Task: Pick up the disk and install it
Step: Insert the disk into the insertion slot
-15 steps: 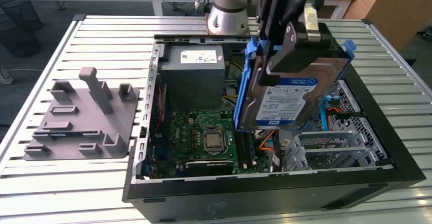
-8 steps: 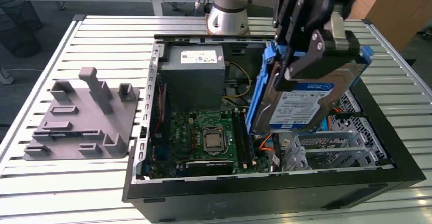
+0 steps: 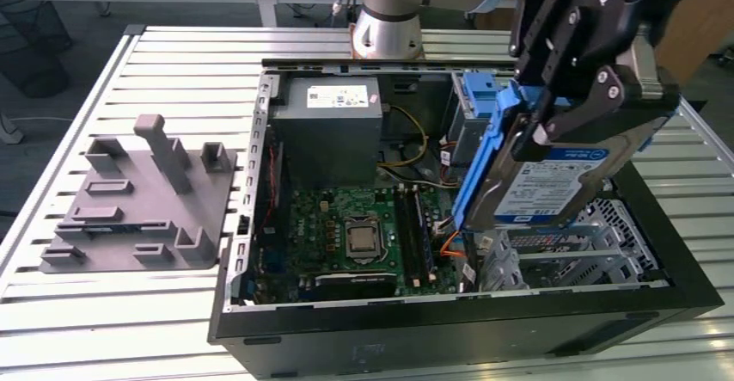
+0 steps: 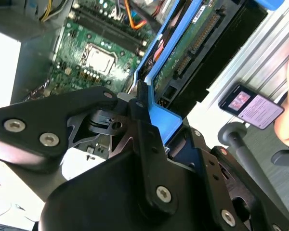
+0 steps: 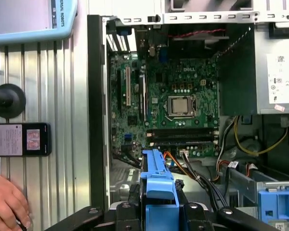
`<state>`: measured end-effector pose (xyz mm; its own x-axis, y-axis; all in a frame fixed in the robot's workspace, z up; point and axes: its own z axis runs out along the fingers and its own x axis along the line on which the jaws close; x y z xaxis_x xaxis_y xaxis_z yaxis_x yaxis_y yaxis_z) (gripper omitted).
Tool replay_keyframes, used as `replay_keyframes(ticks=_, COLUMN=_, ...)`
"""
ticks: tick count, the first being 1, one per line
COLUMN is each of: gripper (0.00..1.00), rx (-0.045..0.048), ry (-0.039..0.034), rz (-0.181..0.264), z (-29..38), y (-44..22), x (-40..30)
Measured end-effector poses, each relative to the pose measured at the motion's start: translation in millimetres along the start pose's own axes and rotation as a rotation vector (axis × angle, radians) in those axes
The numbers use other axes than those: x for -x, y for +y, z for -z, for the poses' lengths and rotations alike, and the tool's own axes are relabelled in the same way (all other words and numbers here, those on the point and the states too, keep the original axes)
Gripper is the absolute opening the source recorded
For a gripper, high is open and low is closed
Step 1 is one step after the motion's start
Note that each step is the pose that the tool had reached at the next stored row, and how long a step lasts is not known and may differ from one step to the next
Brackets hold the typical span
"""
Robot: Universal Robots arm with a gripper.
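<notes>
My gripper (image 3: 553, 132) is shut on the disk (image 3: 539, 187), a silver-grey drive with a blue-and-white label and blue side rails. I hold it tilted on edge above the right side of the open computer case (image 3: 247, 226), over the metal drive cage (image 3: 579, 243). In the second wrist view the disk's green circuit underside (image 4: 192, 43) and blue rail (image 4: 156, 118) run out from between the black fingers (image 4: 139, 113). In the first wrist view the blue rail (image 5: 156, 185) stands between the fingers, over the motherboard (image 5: 178, 96).
The case lies open on a slatted table (image 3: 103, 312), with a grey power-supply box (image 3: 333, 127), motherboard (image 3: 356, 230) and cables inside. A grey fixture block (image 3: 137, 200) sits at the exterior view's left. A person's hand (image 5: 5, 204) and a dark handheld device (image 5: 19, 139) are beside the case.
</notes>
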<state>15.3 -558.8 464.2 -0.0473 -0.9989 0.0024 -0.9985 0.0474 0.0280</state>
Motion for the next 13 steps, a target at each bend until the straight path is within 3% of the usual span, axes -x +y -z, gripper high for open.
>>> replay_keyframes(ticks=7, gripper=0.36, rx=0.0000, ry=0.0010, rz=0.000, z=-3.2, y=-20.5, x=0.7)
replay_keyframes(ticks=13, gripper=0.36, rx=-0.0001, ry=0.0038, rz=0.000, z=-3.3, y=-21.4, x=0.6)
